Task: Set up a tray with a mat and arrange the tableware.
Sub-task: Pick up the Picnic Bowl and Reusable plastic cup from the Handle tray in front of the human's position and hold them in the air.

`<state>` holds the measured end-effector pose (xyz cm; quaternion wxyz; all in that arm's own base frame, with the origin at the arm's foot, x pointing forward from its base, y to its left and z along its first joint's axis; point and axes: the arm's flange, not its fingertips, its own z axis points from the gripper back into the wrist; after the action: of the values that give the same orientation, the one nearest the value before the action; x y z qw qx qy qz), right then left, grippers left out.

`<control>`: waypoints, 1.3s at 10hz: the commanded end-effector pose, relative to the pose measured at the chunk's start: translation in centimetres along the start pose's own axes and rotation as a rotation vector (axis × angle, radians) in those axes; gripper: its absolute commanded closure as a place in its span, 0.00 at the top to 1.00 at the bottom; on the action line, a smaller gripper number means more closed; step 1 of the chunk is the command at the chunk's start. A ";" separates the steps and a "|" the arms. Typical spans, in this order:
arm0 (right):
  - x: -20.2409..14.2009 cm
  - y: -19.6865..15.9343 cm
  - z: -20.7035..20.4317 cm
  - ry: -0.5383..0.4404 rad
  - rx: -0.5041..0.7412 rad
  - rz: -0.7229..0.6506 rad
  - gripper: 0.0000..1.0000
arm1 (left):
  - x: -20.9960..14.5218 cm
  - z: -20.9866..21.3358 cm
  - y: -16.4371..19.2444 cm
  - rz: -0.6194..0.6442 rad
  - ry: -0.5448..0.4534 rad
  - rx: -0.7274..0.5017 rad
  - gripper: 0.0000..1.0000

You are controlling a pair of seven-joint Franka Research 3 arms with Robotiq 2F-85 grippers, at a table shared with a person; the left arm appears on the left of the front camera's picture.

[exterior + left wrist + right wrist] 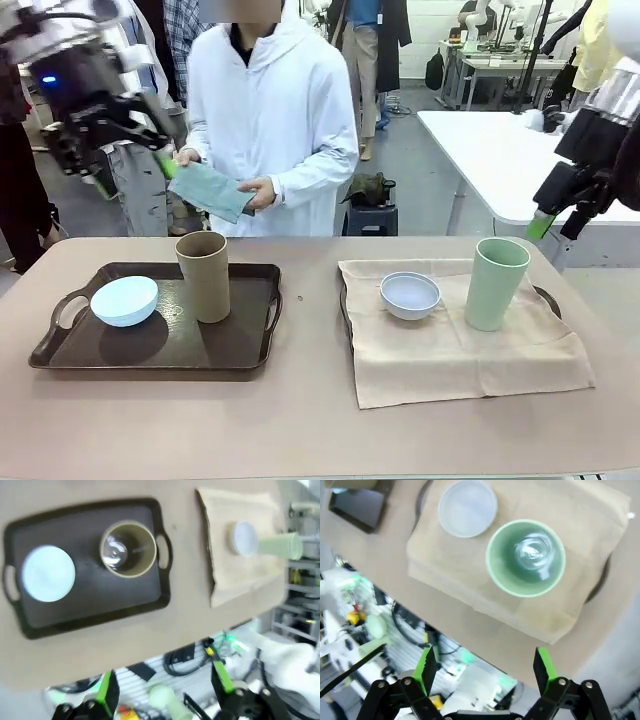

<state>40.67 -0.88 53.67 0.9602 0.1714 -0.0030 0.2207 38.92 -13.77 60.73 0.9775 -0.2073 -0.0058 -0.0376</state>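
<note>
A dark brown tray (250, 355) (90, 612) on the left holds a light blue bowl (124, 300) (47, 573) and a tan-brown cup (204, 275) (128, 548). To the right, a beige mat (460, 350) (235, 575) (560, 615) covers a second tray (547, 297). On it stand a greyish white bowl (410, 295) (467, 507) and a pale green cup (496, 283) (525, 557). My left gripper (135, 170) (164, 685) hangs open, high above the left tray. High at the right, my right gripper (557, 225) (485, 667) is open above the green cup.
At the far side, a person in a white hooded top holds a folded teal cloth (210, 190) in both hands, above the table's far edge. A white table (520, 160) stands behind on the right. Bare tabletop (300, 420) runs along the front.
</note>
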 end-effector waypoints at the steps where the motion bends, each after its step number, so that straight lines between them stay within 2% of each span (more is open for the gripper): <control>1: -1.3 -3.3 1.8 -0.048 0.169 -0.027 1.00 | -0.7 -1.8 4.3 -0.012 0.005 -0.150 0.97; 3: -4.1 -7.7 3.0 -0.124 0.331 -0.066 1.00 | -0.8 -2.5 9.4 0.011 -0.019 -0.266 0.97; 4: -6.4 -9.9 3.5 -0.167 0.406 -0.108 1.00 | -1.7 -3.2 10.4 0.033 -0.024 -0.313 0.97; 5: -8.1 -11.9 4.0 -0.225 0.436 -0.156 1.00 | -2.1 -3.7 11.4 0.023 -0.051 -0.357 0.97; 7: -10.6 -14.2 4.0 -0.280 0.471 -0.206 1.00 | -3.6 -3.8 13.9 0.033 -0.102 -0.426 0.97; 10: -13.5 -16.8 3.4 -0.331 0.576 -0.225 1.00 | -7.2 -2.9 15.7 0.056 -0.226 -0.484 0.97; 13: -14.9 -18.6 2.9 -0.355 0.644 -0.254 1.00 | -9.7 -1.5 15.3 0.087 -0.266 -0.471 0.97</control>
<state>34.99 -22.88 48.99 0.8737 0.4778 -0.0750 0.0523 31.37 0.81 53.22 0.8964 -0.4301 -0.1048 0.0217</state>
